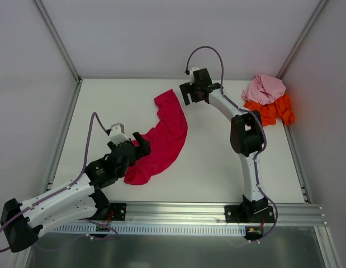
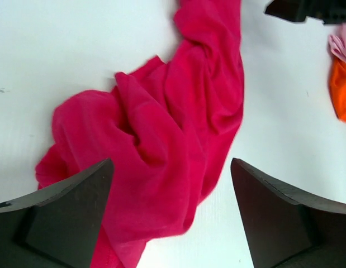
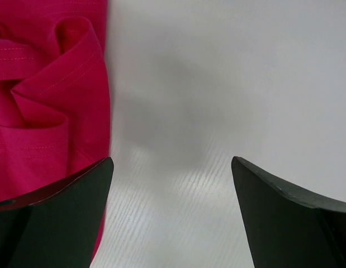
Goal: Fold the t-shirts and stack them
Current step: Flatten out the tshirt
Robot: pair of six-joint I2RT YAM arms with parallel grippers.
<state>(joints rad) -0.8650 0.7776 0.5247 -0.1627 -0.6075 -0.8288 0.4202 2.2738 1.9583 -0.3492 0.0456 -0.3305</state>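
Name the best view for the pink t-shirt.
Top external: pale pink t-shirt lies crumpled on the orange t-shirt, far right corner. Left wrist catches only a sliver at its right edge; right wrist, none.

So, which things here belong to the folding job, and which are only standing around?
Part of the job: crimson t-shirt, lying in a curve mid-table; pale pink t-shirt, crumpled and touching the orange t-shirt, far right corner.
Not part of it: white table; metal rail along its near edge.
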